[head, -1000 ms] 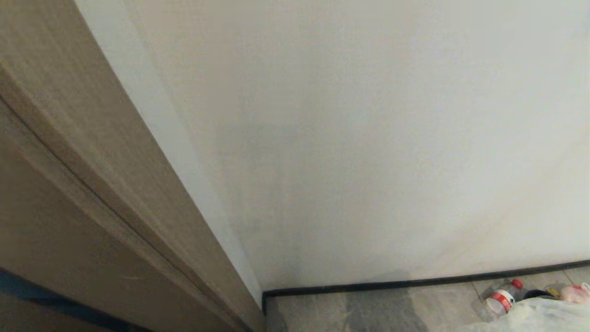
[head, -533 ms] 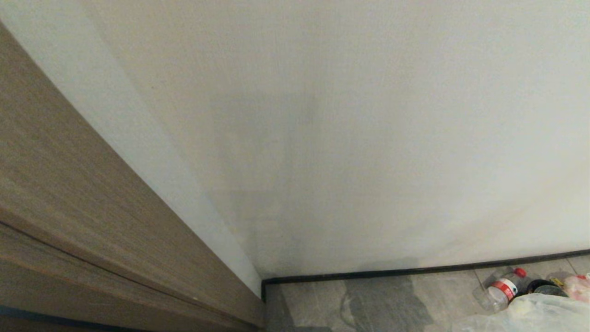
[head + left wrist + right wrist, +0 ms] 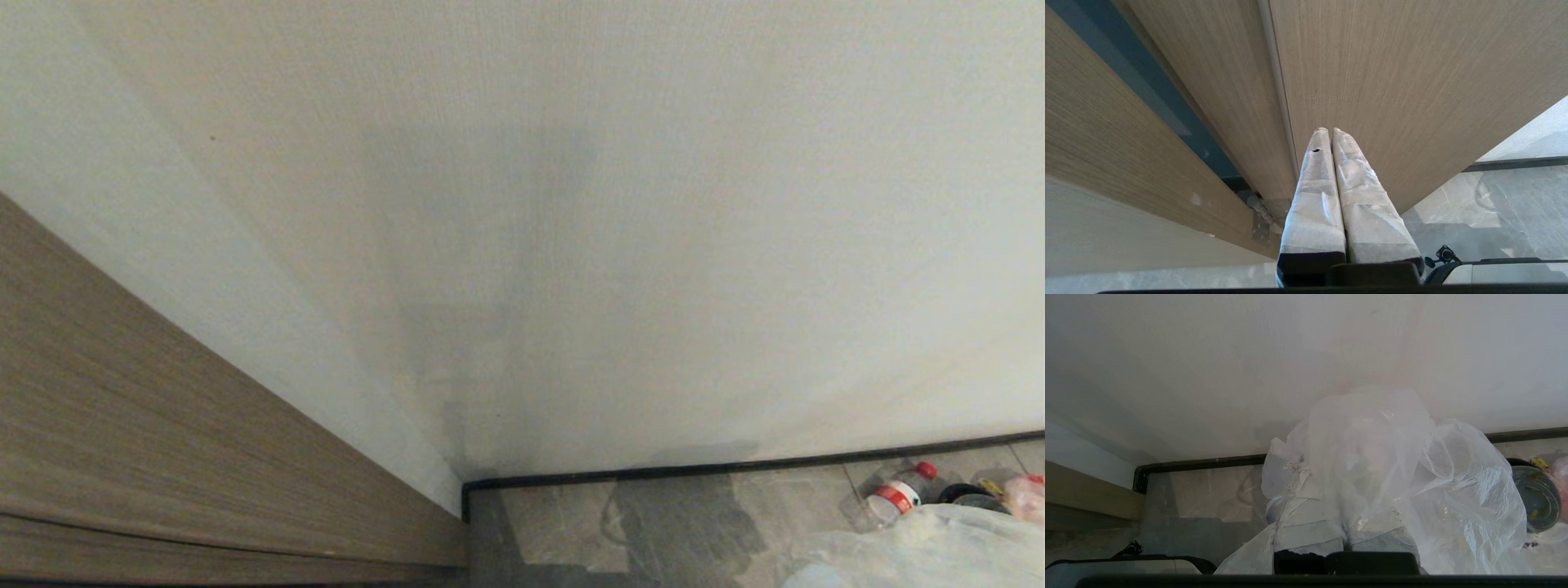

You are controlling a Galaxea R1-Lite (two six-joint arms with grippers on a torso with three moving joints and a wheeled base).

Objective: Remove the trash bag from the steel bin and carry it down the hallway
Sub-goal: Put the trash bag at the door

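From the head, the trash bag (image 3: 922,547) sat cut off at five o'clock beside a plastic bottle (image 3: 890,498). The left tool (image 3: 1329,131) pointed at a wooden door (image 3: 1412,81), fingers together. The right tool (image 3: 1345,514), largely veiled, was clamped on the bag; a round tin (image 3: 1535,498) lay at three o'clock, contents unclear.

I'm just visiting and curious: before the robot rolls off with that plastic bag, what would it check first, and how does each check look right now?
1. Bag gripped: ok. The right gripper is shut on the trash bag, whose plastic drapes over its fingers.
2. Bag out of the steel bin: cannot tell; no bin can be made out.
3. Left gripper free: ok. It is shut and holds nothing.
4. Room on the left: not ok. The wooden door stands right before the left gripper.
5. Way ahead: not ok. The head view faces a wall corner.
6. Floor nearby: not ok. A plastic bottle lies by the skirting.
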